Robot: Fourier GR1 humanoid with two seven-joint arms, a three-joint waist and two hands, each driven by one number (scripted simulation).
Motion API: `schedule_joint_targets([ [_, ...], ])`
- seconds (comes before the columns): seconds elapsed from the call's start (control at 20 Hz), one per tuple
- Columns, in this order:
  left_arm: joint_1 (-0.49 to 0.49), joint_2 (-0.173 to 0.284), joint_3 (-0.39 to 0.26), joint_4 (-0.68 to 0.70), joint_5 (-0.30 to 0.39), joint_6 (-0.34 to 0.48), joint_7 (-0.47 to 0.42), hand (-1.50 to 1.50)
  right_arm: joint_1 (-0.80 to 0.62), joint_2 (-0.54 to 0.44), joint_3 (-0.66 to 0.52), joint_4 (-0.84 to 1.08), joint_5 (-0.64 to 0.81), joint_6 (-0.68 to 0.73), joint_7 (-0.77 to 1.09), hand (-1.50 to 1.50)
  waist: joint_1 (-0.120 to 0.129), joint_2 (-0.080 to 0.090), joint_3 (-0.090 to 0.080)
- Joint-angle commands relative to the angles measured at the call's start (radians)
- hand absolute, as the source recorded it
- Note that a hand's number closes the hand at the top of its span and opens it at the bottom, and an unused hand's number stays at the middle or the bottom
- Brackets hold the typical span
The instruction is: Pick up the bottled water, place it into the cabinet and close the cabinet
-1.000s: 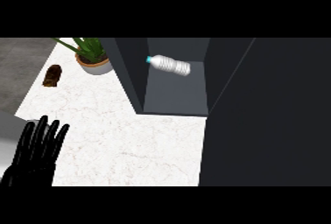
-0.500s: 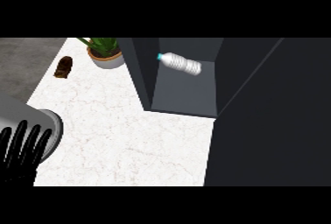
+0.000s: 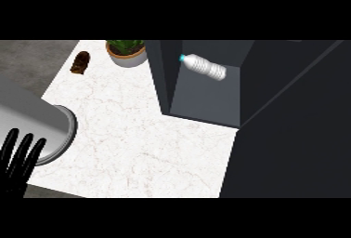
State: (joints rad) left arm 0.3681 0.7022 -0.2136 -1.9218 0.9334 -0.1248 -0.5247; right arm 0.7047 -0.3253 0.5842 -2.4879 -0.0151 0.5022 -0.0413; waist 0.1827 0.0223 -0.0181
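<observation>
Ribbed clear bottled water (image 3: 204,67) inside dark cabinet (image 3: 205,100).

White marbled counter top (image 3: 137,139), evenly lit, beyond and right of the fingers. Grey floor (image 3: 27,60) past its far-left edge. Potted green plant (image 3: 126,52) at the far edge, small brown object (image 3: 80,62) just left of it. Grey rounded surface (image 3: 34,125) just above the fingers.
</observation>
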Motion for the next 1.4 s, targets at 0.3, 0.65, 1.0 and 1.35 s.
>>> schedule_joint_targets([
  [0.3,-0.020,0.045,0.029,0.015,0.017,-0.056,0.018,-1.50,-0.241,-0.074,0.114,-0.012,0.058,0.112,0.135,-1.50,0.076,0.012,-0.010],
  [0.65,-0.021,0.055,0.046,0.025,0.021,-0.069,0.016,-1.50,-0.350,-0.060,0.107,0.005,0.021,0.088,0.189,1.50,0.079,0.009,-0.011],
  [1.0,-0.026,0.071,0.060,0.037,0.043,-0.093,0.028,-1.50,-0.452,-0.048,0.104,0.026,0.004,0.088,0.250,1.50,0.075,0.010,-0.013],
  [1.35,-0.026,0.072,0.074,0.040,0.058,-0.100,0.027,-1.50,-0.465,0.005,0.101,0.064,-0.054,0.062,0.272,1.50,0.063,0.018,-0.010],
])
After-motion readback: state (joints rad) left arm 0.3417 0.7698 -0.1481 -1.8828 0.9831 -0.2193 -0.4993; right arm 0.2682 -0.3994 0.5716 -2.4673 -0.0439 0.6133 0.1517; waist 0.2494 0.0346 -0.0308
